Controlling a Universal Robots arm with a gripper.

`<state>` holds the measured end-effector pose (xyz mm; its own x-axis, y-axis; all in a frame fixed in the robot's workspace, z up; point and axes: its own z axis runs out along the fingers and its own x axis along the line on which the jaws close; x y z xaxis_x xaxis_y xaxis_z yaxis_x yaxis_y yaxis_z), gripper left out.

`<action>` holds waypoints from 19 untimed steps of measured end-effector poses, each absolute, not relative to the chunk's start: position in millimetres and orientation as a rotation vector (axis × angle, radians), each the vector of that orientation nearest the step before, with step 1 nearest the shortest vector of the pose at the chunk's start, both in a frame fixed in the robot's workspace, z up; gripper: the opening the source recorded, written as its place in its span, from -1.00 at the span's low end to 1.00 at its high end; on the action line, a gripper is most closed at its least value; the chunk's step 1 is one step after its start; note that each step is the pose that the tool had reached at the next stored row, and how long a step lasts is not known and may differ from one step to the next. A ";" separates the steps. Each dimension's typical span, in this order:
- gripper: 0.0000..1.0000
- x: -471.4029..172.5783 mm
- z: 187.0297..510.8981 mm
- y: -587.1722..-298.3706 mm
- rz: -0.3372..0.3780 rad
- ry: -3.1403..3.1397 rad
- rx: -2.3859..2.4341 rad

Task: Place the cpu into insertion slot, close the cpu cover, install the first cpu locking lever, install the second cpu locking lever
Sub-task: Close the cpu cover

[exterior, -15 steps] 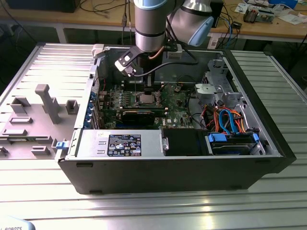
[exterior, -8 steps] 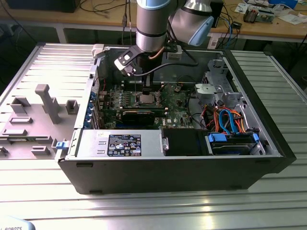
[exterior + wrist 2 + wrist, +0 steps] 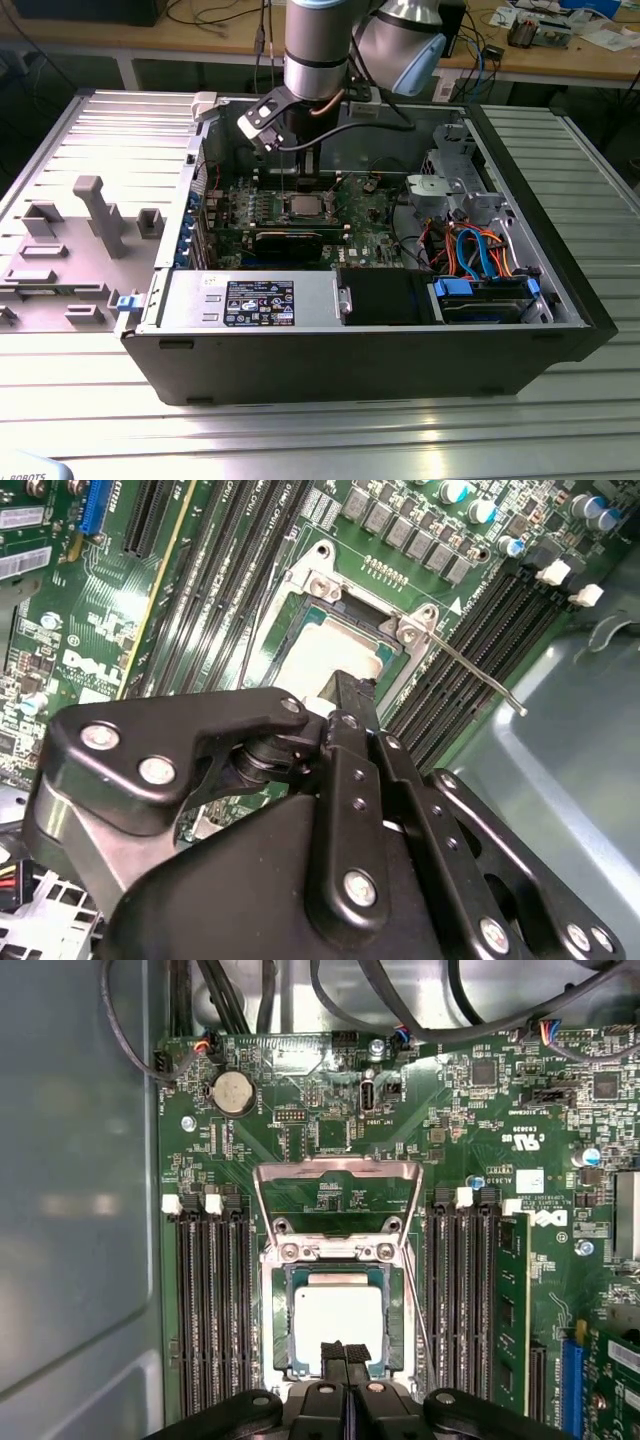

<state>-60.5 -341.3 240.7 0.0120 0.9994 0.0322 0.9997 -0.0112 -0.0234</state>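
The cpu (image 3: 338, 1322) lies flat in the insertion slot (image 3: 270, 1310) of the green motherboard, its dull silver top facing up; it also shows in the second wrist view as the cpu (image 3: 325, 652) and in the exterior view as the cpu (image 3: 303, 207). The cpu cover (image 3: 338, 1168) looks raised on its hinge, with the board showing through its window. One thin locking lever (image 3: 470, 672) juts out free beside the socket. My gripper (image 3: 345, 1350) is shut with nothing seen between its fingers, and its tips hover at the cpu's near edge. In the exterior view the gripper (image 3: 300, 190) hangs straight above the socket.
Black memory slots (image 3: 210, 1310) flank the socket on both sides. Bundled cables (image 3: 330, 1000) run along the case wall. A drive cage (image 3: 450, 190) with orange and blue cables stands at the exterior view's right. The power supply (image 3: 250, 300) lies along the case front.
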 end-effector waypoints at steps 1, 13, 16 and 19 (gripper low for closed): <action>-0.79 -60.5 241.8 -341.3 -0.010 -2.181 -2.206; -0.79 -60.4 264.3 -341.2 0.025 -2.208 -2.211; -0.79 -60.5 270.4 -341.2 0.029 -2.212 -2.211; -0.79 -60.5 278.6 -341.2 0.036 -2.215 -2.214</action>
